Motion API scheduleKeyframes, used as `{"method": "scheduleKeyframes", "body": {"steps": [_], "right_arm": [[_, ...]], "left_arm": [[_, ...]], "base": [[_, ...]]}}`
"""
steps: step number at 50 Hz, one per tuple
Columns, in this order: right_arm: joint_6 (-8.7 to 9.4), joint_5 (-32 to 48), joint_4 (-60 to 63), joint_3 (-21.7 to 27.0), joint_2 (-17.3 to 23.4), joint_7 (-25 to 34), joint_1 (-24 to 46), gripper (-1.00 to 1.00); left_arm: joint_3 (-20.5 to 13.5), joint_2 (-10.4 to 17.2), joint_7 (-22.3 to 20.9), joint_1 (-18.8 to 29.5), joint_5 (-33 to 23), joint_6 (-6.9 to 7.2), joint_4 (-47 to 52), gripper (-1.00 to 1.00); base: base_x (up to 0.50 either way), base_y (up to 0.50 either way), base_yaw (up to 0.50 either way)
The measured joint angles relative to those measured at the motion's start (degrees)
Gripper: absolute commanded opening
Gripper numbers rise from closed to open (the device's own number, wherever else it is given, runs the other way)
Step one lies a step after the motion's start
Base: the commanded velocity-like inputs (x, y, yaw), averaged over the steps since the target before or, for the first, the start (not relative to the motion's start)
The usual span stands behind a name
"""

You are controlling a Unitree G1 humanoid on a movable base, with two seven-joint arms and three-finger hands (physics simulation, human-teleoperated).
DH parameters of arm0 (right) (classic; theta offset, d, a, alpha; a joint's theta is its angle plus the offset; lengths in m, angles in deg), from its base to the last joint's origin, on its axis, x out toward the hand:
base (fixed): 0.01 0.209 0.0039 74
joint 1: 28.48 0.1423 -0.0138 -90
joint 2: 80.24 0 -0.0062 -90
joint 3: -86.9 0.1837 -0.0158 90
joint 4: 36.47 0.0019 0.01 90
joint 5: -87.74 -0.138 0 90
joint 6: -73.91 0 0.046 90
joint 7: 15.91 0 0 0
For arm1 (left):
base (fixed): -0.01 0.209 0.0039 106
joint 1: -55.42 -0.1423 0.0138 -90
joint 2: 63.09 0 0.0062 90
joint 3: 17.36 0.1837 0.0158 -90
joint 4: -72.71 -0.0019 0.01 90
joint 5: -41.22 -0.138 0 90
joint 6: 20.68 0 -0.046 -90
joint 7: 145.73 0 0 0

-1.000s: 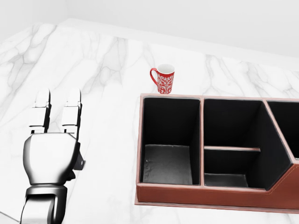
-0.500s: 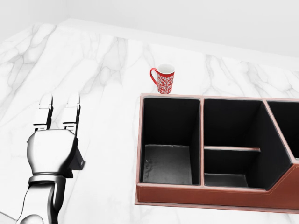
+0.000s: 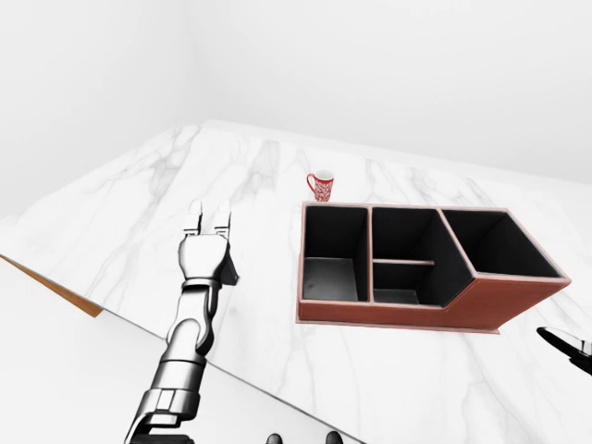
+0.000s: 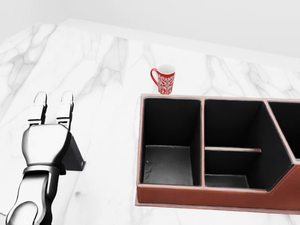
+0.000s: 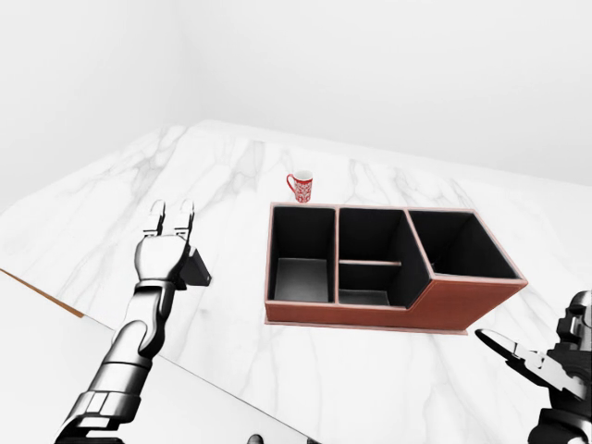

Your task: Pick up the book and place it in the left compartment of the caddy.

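The book (image 4: 75, 158) is a dark thing lying on the white marble counter, mostly hidden under my left hand; only its right corner shows. My left hand (image 4: 52, 96) rests over it with straight open fingers, not closed round it. The caddy (image 4: 201, 194) is red-brown leather with black insides, to the right of the hand. Its left compartment (image 4: 168, 161) is open-topped with a bare grey floor. My right hand (image 5: 518, 356) shows at the bottom right of the right-eye view, fingers spread, away from the caddy.
A red-and-white patterned mug (image 4: 164, 78) stands just above the caddy's top left corner. The counter's near edge (image 3: 55, 289) runs diagonally across the lower left of the left-eye view. White walls rise beyond the counter.
My left hand has shifted a little to the left over the book, and more of the book's dark corner shows at its right. The caddy and mug have not moved.
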Motion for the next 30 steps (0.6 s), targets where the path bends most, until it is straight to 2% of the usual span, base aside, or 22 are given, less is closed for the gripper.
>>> {"method": "scheduleKeyframes", "body": {"steps": [12, 30], "right_arm": [[0.00, 0.08, -0.02, -0.14, 0.01, -0.02, -0.04, 1.00], [0.00, 0.12, 0.20, -0.04, -0.04, 0.01, -0.07, 1.00]], "left_arm": [[-0.39, 1.53, -1.77, 3.87, -0.69, 0.00, -4.52, 1.00], [1.34, 2.73, 4.08, 13.00, 1.25, 0.00, -23.35, 1.00]], "base": [[0.00, 0.00, 0.00], [0.00, 0.00, 0.00]]}}
